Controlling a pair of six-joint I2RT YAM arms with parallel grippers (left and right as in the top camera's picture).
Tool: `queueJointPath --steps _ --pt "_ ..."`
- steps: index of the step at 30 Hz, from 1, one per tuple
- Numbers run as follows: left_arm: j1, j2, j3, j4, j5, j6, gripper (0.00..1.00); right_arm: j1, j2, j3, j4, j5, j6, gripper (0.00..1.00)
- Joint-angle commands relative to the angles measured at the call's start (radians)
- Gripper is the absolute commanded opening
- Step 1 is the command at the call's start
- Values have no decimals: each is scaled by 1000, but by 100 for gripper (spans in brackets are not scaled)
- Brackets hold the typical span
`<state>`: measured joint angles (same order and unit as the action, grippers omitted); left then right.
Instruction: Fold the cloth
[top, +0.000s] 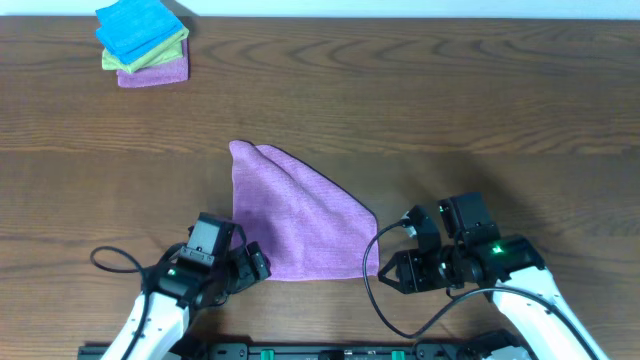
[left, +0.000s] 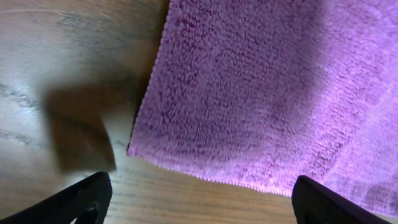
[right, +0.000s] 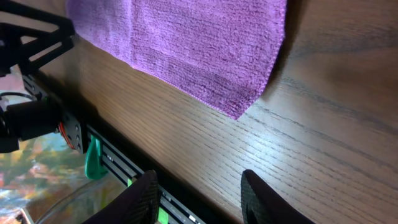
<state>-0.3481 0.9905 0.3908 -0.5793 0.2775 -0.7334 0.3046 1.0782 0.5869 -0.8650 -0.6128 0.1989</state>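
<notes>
The lilac cloth (top: 295, 222) lies mid-table, folded over into a rough triangle with its point toward the back. My left gripper (top: 254, 264) sits at the cloth's near-left corner, open. In the left wrist view the cloth (left: 261, 87) fills the upper right, and its hem runs just ahead of the wide-apart gripper (left: 202, 205), which holds nothing. My right gripper (top: 396, 250) is off the cloth's near-right corner, open and empty. In the right wrist view that corner of the cloth (right: 205, 50) lies ahead of the gripper (right: 199, 202), over bare wood.
A stack of folded cloths (top: 143, 42), blue over yellow-green over purple, sits at the back left. The table's front edge and a black rail (right: 118, 165) run close under my right gripper. A black cable (top: 372, 290) loops beside the right arm.
</notes>
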Motion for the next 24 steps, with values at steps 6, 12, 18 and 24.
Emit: queueJointPath --steps 6,12,18,24 --pt "1 108 -2 90 11 -6 93 11 31 -13 16 14 -32 44" --pt "1 116 -2 109 3 8 88 11 95 -14 18 6 -40 44" --pt "1 116 -2 108 4 8 72 11 181 -14 69 2 -39 54" --pt "1 116 -2 105 5 7 56 11 220 -14 100 -31 -39 57"
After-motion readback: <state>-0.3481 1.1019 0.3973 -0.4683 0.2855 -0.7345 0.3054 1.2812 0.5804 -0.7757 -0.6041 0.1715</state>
